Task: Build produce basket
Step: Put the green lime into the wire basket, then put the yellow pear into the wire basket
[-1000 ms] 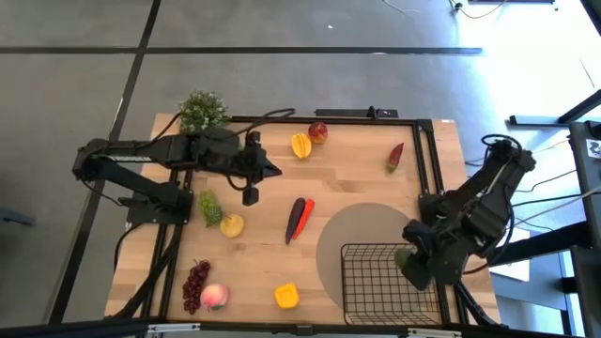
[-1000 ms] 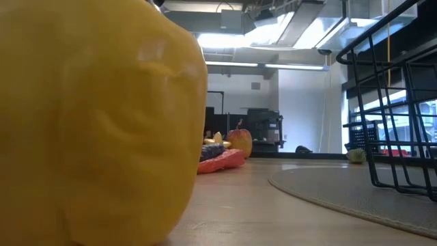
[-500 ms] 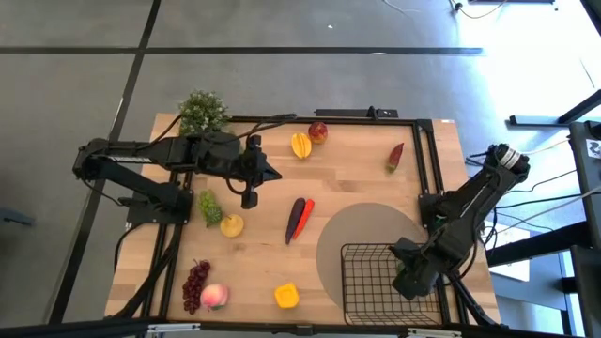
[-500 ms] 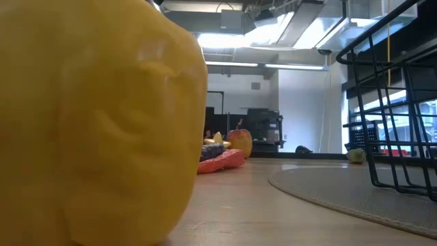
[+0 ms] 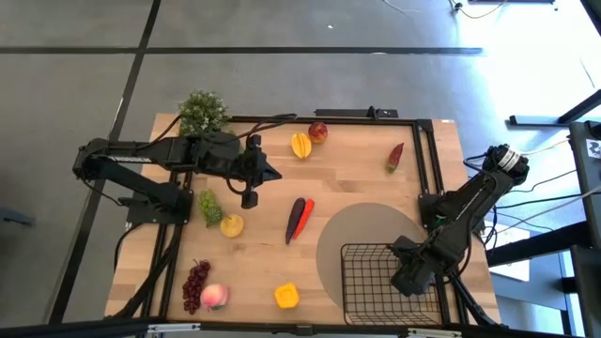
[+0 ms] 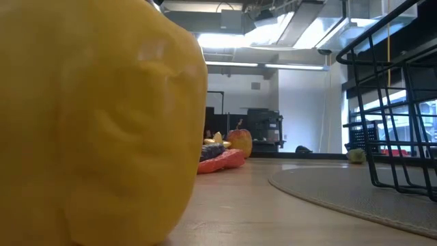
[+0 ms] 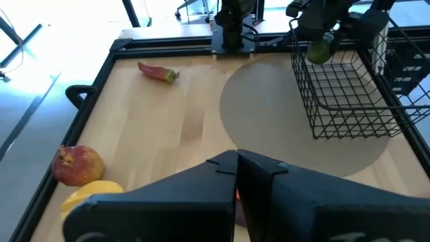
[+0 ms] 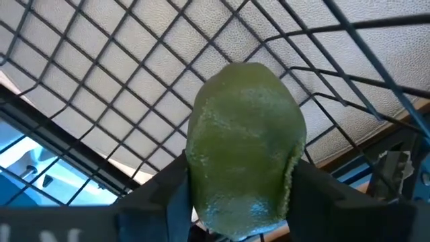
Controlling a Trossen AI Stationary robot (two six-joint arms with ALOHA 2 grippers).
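The black wire basket (image 5: 371, 282) stands on a round grey mat (image 5: 362, 230) at the table's near right. My right gripper (image 5: 411, 274) is over the basket's right part, pointing down, shut on a green fruit (image 8: 242, 148), which also shows in the left wrist view (image 7: 320, 52). My left gripper (image 5: 272, 172) hangs shut over the table's far left, touching nothing. Loose produce lies on the wood: yellow pepper (image 5: 286, 296), peach (image 5: 215, 297), purple grapes (image 5: 195, 280), lemon (image 5: 232, 225), green grapes (image 5: 208, 205), star fruit, apple (image 5: 318, 131), chili (image 5: 395, 156). My right gripper pinches the green fruit by two opposite sides (image 8: 196, 168) between its two fingers. The fingers (image 8: 306, 191) come from above, pointing down. The fruit hangs below them at about rim height, over the basket's mesh floor (image 8: 141, 101) and clear of it.
A red and a dark purple long vegetable (image 5: 299, 218) lie side by side at the table's middle. A bushy potted plant (image 5: 202, 111) stands at the far left corner. A black frame (image 5: 427, 160) runs along the table's far and right edges.
My right gripper has come down toward the basket with the green fruit and tipped to point more steeply downward. Most of the drop came early; since then it has nearly kept still. The fruit stays between the fingers.
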